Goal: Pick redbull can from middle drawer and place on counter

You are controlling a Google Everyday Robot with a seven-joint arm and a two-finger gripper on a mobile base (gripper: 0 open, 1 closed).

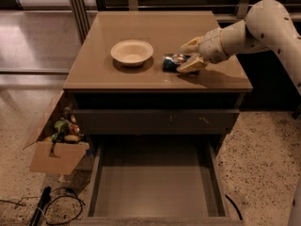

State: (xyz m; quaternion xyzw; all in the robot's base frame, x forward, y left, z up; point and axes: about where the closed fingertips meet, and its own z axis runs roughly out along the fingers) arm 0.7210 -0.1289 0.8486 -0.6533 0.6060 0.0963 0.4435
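The redbull can (171, 61) lies on its side on the tan counter (141, 25), right of centre near the front edge. My gripper (182, 59) reaches in from the right, with one cream finger behind the can's right end and one in front of it, opening around it. The middle drawer (153, 185) is pulled out below the cabinet front, and its dark grey floor is bare.
A cream round bowl (132, 52) sits on the counter just left of the can. A shut drawer front (155, 121) with pale scuffs is above the open drawer. An open cardboard box (56, 147) of items and black cables (47, 204) lie on the floor at the left.
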